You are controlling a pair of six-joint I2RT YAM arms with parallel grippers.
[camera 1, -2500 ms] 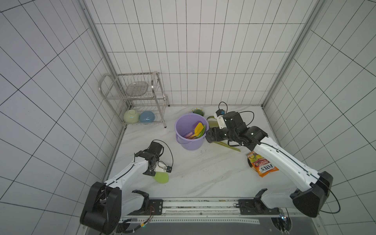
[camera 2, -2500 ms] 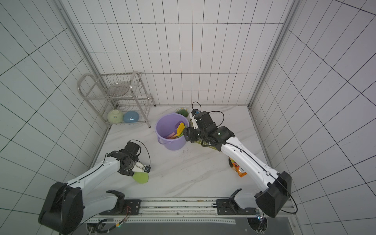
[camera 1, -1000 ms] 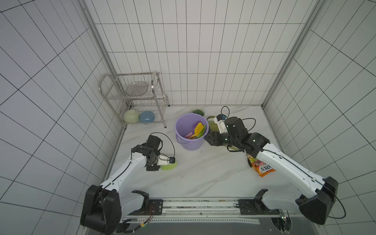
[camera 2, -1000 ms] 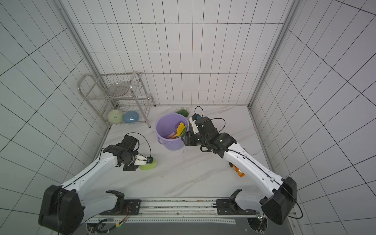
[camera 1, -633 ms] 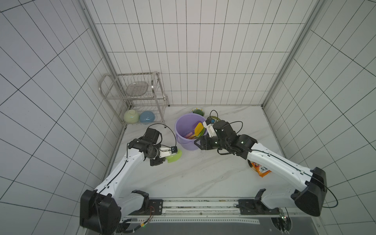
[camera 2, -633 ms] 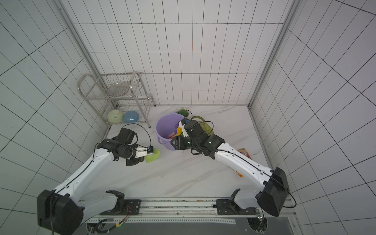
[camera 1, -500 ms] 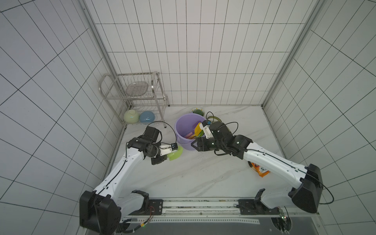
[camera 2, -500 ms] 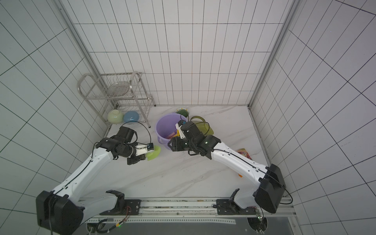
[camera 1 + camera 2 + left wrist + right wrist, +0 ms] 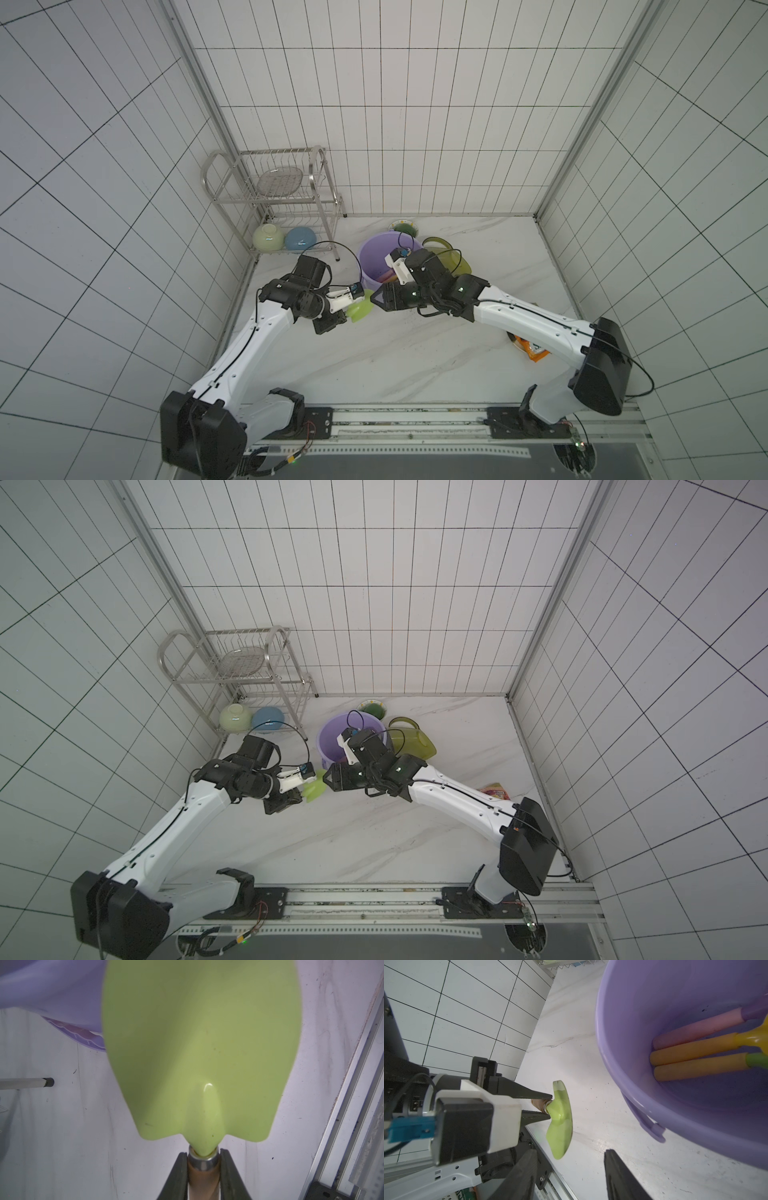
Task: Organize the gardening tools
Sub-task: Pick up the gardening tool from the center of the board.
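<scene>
trowel [image 9: 360, 311] moved beside bucket [image 9: 367, 254], blade toward parted right gripper [image 9: 376, 300]; left gripper [image 9: 203, 1156] grasps handle [image 9: 202, 1182].

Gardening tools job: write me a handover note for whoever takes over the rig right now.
Left end effector: shut on the brown handle of the pale green trowel, held just outside the lilac bucket.
Right end effector: open, empty, facing that trowel's blade.
Done: pink-handled trowel, yellow trowel and green trowel lie in the bucket.
Left: the pale green trowel is not yet in. The watering can sits beside the bucket and may need placing too.
</scene>
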